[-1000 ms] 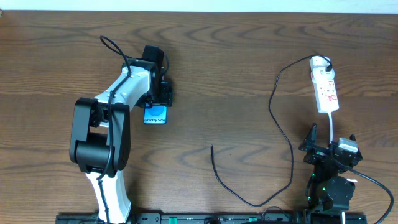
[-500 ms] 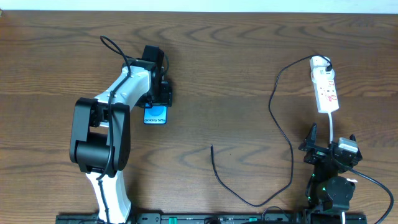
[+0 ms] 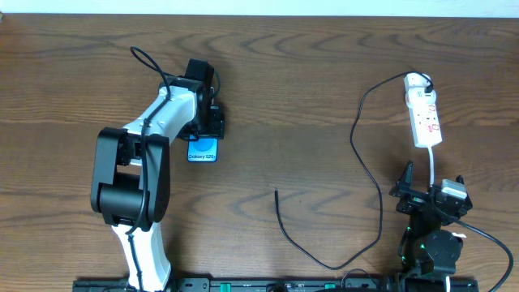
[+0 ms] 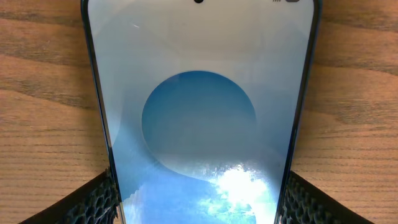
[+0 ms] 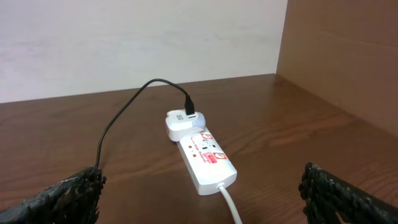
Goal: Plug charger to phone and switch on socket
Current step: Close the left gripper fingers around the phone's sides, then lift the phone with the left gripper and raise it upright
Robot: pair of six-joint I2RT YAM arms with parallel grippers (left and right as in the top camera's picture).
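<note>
The phone [image 3: 203, 152] lies flat on the wooden table, its blue screen [image 4: 199, 124] facing up. My left gripper [image 3: 204, 130] straddles its upper part, and both pads [image 4: 99, 202] press against the phone's long edges. The charger [image 3: 379, 203] runs from a white plug head [image 3: 416, 79] on the socket [image 3: 425, 118] down the table in a long loop. Its free tip [image 3: 276, 193] lies on bare wood, well right of the phone. My right gripper [image 3: 431, 180] hovers open just in front of the socket [image 5: 205, 158], holding nothing.
The socket's white cord [image 3: 435, 166] runs toward the right arm's base [image 3: 430, 247]. A brown wall panel [image 5: 348, 56] stands to the right of the socket. The left arm [image 3: 134, 174] stretches over the table's left side.
</note>
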